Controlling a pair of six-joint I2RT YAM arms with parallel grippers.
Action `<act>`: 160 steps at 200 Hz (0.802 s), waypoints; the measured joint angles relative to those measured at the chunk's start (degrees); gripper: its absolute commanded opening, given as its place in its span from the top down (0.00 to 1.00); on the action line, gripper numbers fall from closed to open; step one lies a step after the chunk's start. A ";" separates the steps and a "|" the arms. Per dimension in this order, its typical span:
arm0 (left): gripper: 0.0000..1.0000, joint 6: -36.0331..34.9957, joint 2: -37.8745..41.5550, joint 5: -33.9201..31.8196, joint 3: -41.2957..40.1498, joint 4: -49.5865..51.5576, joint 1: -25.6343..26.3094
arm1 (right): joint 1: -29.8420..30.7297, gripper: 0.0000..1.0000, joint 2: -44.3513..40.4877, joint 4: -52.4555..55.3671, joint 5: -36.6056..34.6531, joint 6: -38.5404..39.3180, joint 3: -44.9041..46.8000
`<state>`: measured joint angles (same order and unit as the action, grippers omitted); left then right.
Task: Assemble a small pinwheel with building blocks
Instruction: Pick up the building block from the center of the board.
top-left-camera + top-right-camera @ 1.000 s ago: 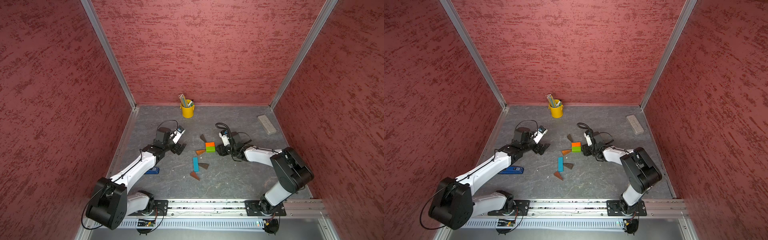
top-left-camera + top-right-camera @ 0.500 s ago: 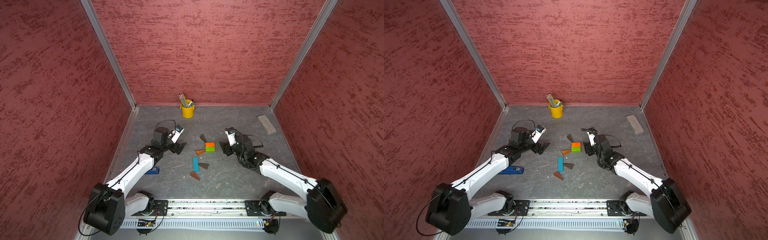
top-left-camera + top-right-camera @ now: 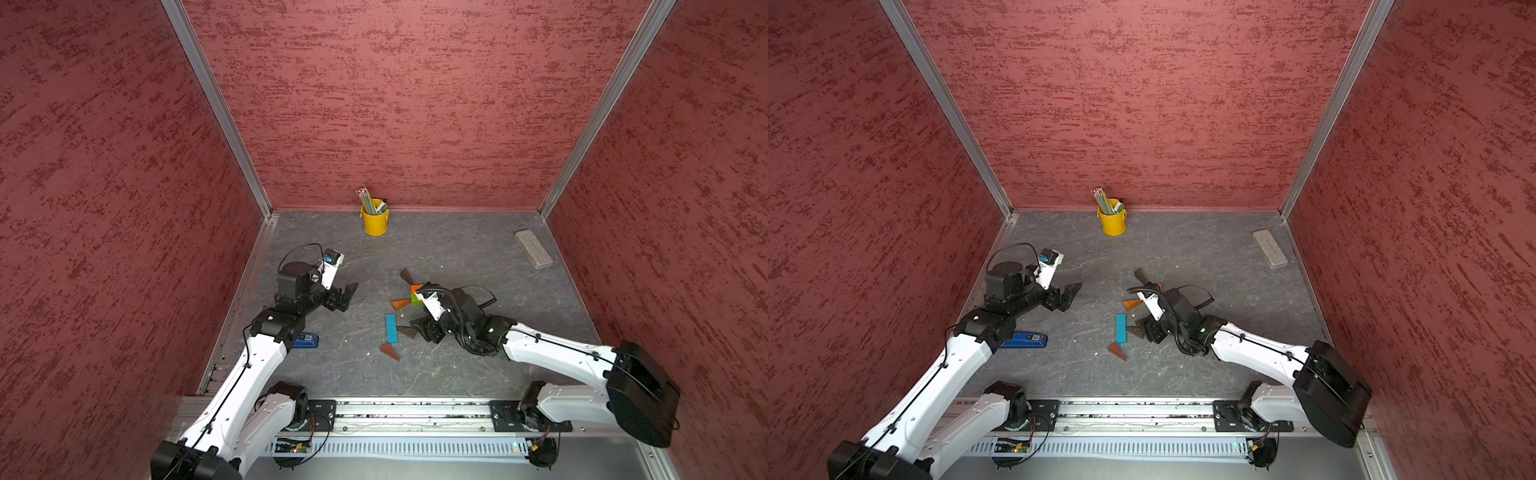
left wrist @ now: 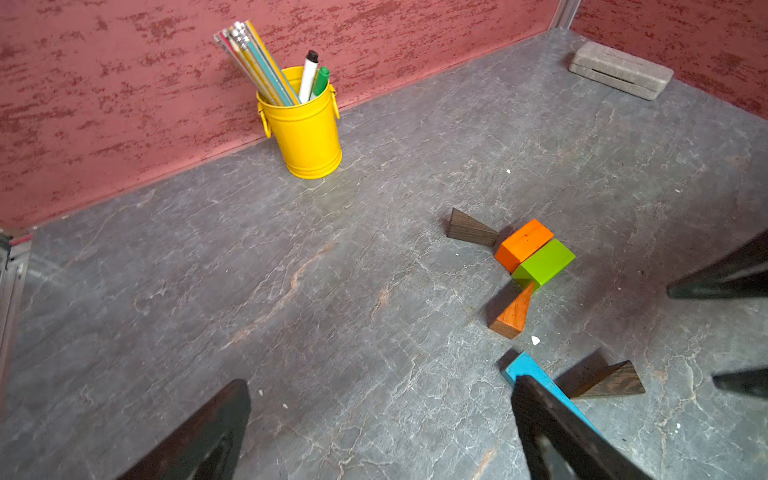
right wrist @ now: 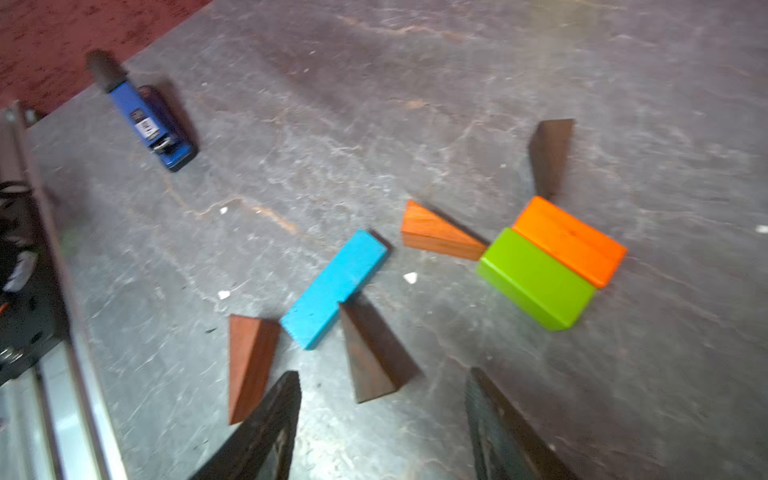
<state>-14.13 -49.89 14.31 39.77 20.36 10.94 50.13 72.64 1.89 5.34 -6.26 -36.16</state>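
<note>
The orange block and green block lie side by side as a square. A dark wedge points at the orange one and a reddish wedge at the green one. Nearer the front lie the blue bar, a second dark wedge against its side, and another reddish wedge. My right gripper is open and raised, with that dark wedge just ahead of its empty jaws. Well to the left of the blocks, my left gripper is wide open and holds nothing.
A yellow cup of pencils stands at the back wall. A grey eraser-like block lies at the back right. A blue stapler lies by my left arm. Red walls enclose three sides, and a metal rail runs along the front.
My right gripper has left the orange and green blocks and swung toward the front, rising toward the dark wedge beside the blue bar. The left arm has moved up.
</note>
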 measured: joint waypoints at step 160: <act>0.00 16.04 4.57 12.61 7.85 18.51 -5.73 | -0.79 0.50 15.91 9.31 8.55 34.53 -7.93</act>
<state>1.91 -45.32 26.92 47.62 38.87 5.21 49.34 88.55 11.20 13.89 28.27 -44.10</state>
